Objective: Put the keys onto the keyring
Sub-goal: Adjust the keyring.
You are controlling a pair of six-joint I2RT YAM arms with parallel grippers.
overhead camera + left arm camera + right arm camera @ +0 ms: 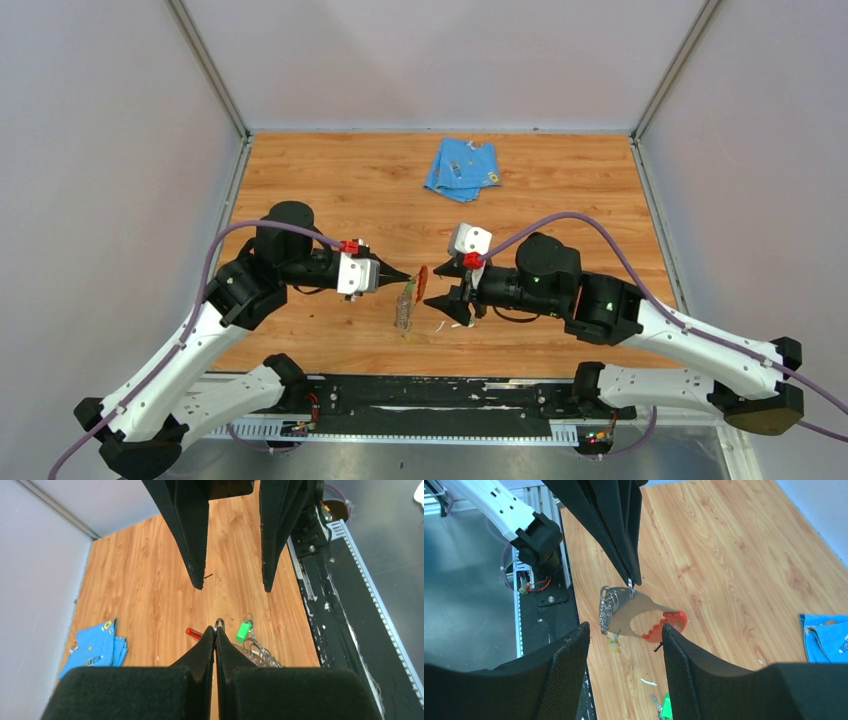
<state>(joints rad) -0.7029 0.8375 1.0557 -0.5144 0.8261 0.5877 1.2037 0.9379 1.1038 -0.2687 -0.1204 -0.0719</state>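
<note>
Found left hand [408, 278] pinched fully shut on the small top loop of the keyring [630, 611], a flat silvery plate edged in ribbed red, hanging over the worktop [330, 180]. Found right hand [436, 297] open, gripping nothing, fingers either side of that plate. Noted yellow-headed key [613, 645] just below, green-headed key [243, 630] beside. Open wood behind; black rail [430, 395] near; folded blue cloth [462, 168] well apart.

Black-jointed white arms [170, 365] bear purple cables [560, 217], red connectors [348, 246], tapered black fingers [200, 655].
</note>
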